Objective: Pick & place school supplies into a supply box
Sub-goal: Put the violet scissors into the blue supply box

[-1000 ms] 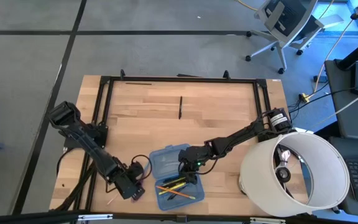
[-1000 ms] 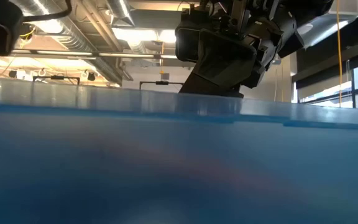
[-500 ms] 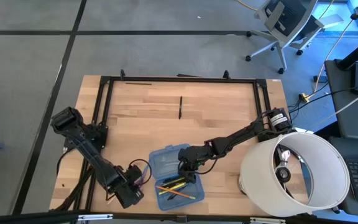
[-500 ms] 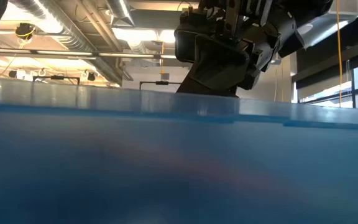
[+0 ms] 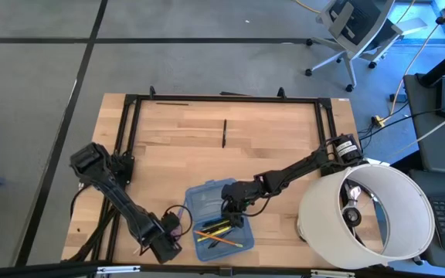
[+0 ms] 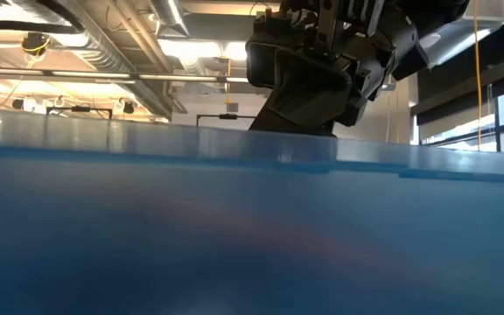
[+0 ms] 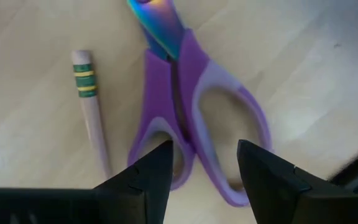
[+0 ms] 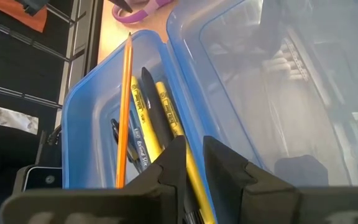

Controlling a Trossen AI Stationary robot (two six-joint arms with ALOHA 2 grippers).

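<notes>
The supply box (image 5: pixel 211 202), translucent blue, lies open and flat near the table's front edge. Its near half (image 8: pixel 104 124) holds yellow and orange pencils (image 8: pixel 143 118) and black pens. My right gripper (image 5: pixel 234 218) (image 8: pixel 194 168) is slightly open above the box's middle rim. Purple-handled scissors (image 7: pixel 185 112) (image 5: pixel 178 226) lie flat on the table left of the box, with a pale pencil (image 7: pixel 91 109) beside them. My left gripper (image 7: pixel 204 180) (image 5: pixel 170 235) hangs open just above the scissors' handle loops, pointing down, without touching them. My right gripper hovers above the ridge where the box's two halves meet (image 8: pixel 188 134), with a gap between its two fingers. The fingers slant down from the table's far right. The box stays flat on the table, both halves open.
A black pen (image 5: pixel 224 133) lies on the wood toward the far side, and another dark stick (image 5: pixel 170 103) lies by the black frame at the far edge. A large white drum (image 5: pixel 373 212) stands at the right edge. In the low view the box's blue wall (image 6: pixel 252 236) blocks most of the picture.
My left gripper has gone toward the table's near edge and down, tipping to point more steeply at the table, and now hangs over the scissors' handles. Its fingers have stayed open. The right gripper and the box have kept still.
</notes>
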